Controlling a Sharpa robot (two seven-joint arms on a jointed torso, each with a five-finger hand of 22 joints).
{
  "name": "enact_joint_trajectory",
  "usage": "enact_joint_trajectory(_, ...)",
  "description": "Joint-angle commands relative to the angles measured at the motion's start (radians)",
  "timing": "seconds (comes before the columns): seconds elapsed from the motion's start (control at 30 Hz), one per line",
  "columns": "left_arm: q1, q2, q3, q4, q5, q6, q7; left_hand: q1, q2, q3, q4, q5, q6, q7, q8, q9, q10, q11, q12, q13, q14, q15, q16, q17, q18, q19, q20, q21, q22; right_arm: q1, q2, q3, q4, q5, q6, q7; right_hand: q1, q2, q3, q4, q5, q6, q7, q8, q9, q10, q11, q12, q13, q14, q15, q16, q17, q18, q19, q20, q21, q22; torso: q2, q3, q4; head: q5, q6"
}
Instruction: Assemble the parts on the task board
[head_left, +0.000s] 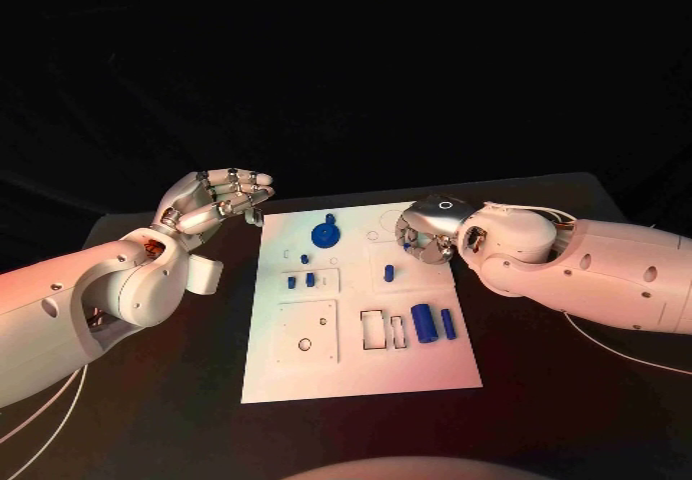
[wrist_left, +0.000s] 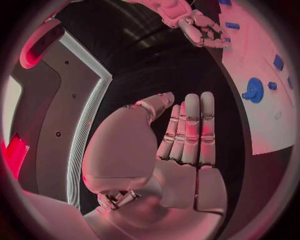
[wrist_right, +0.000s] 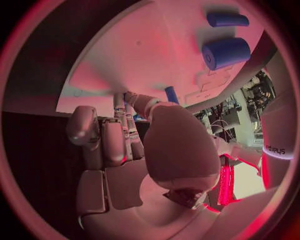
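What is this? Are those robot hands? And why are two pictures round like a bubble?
Yes, it's a robot with two white arms and silver hands. One picture looks down from its head at a black table. The round ones come from little cameras on its wrists, which bend everything. On the table lies a white task board with small blue parts: a round one, a fat cylinder and some tiny pegs. The left hand hovers beside the board, fingers out, holding nothing. The right hand reaches over the board; I can't tell if it holds anything.
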Motion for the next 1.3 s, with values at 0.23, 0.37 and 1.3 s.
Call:
enact_joint_trajectory(0.23,0.0,0.001,0.001,-0.001,0.005,0.011,-0.017,0.005,0.007,0.002,-0.008,0.007,-0.004,0.002,0.005,0.001,-0.018,0.001,0.003,0.0,-0.012,0.005,-0.009,-0.003,0.005,-0.001,-0.001,-0.007,-0.001,-0.006,-0.01,-0.004,0.022,-0.028,-0.032,-0.013,-0.002,0.005,0.006,-0.003,0.007,0.004,-0.001,0.005,0.004,0.008,0.002,-0.005,0.002,0.032,-0.008,0.005,0.0,-0.021,0.002,-0.004,0.012,0.005,0.0,0.0002,-0.0007,0.003,0.001)
enact_joint_trajectory(0.37,0.0,0.001,0.001,-0.002,0.004,0.012,-0.019,0.006,0.007,0.003,-0.009,0.007,-0.004,0.002,0.005,0.001,-0.021,0.002,0.003,0.0,-0.013,0.005,-0.009,-0.003,0.005,-0.002,-0.001,-0.007,-0.001,-0.006,-0.014,-0.004,0.03,-0.028,-0.059,-0.01,-0.003,0.004,0.006,-0.004,0.007,0.004,-0.001,0.005,0.005,0.009,0.002,-0.005,0.002,0.032,-0.008,0.005,0.0,-0.022,0.003,-0.004,0.015,0.007,0.0,-0.0002,-0.0014,0.003,0.002)
enact_joint_trajectory(1.3,-0.001,0.007,0.001,-0.004,0.004,0.011,-0.019,0.004,0.007,0.003,-0.009,0.008,-0.006,0.004,0.006,0.001,-0.027,0.004,0.004,0.0,-0.016,0.007,-0.01,-0.004,0.005,-0.005,0.001,-0.007,-0.001,0.003,-0.034,0.009,0.208,0.036,-0.216,0.044,-0.012,-0.002,0.011,-0.007,0.01,0.004,-0.002,0.007,0.011,0.014,0.0,-0.01,0.006,0.034,-0.009,0.012,0.006,-0.027,0.015,-0.005,0.04,0.025,-0.002,-0.0006,-0.0008,0.035,-0.002)
